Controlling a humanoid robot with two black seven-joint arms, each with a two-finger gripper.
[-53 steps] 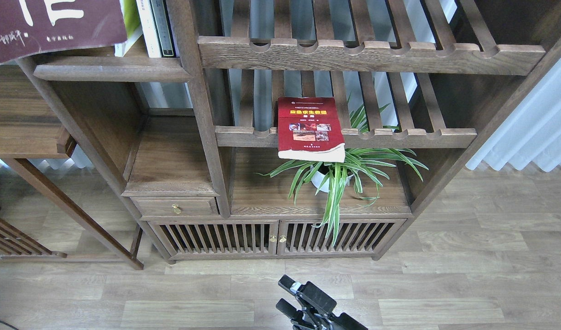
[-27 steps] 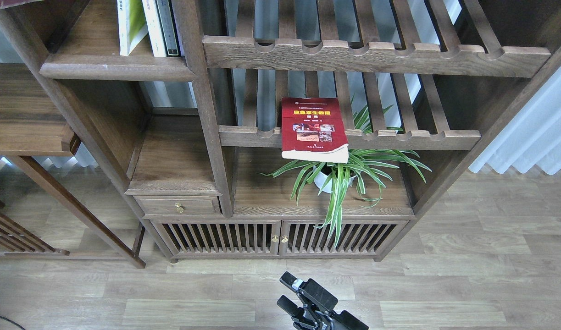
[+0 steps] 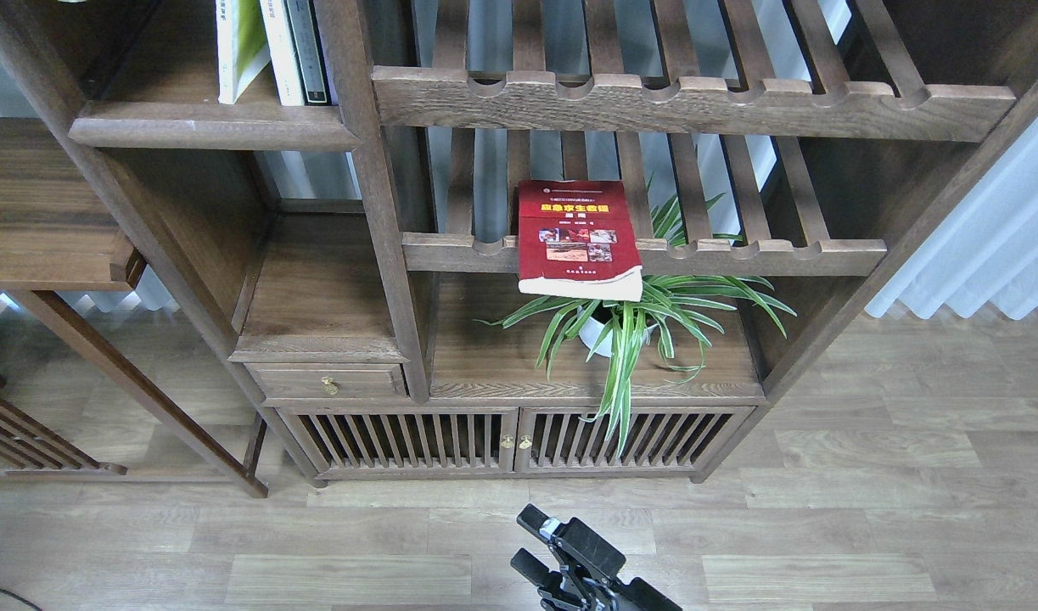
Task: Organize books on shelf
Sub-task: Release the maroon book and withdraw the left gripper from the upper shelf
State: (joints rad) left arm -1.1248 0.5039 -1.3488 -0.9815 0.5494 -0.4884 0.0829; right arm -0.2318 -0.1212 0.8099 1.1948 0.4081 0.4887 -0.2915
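— Standing upright at eleven o'clock on the solid shelf (image 3: 204, 131): the yellow-green book (image 3: 234, 47), a white-spined volume (image 3: 277, 51) and a dark-spined volume (image 3: 306, 47) beside it. That part looks done.

— And the rest?

— The red book (image 3: 576, 236) lies flat at twelve o'clock on the slatted rack (image 3: 739, 253), its front edge overhanging the rail above the spider plant (image 3: 633, 318). In my judgement it has yet to be shelved. No maroon book in view.

— The pincers?

— One pincer (image 3: 527, 539) at six o'clock, low over the floor, fingers apart, holding nothing. I take it for the right; the left is not in view.
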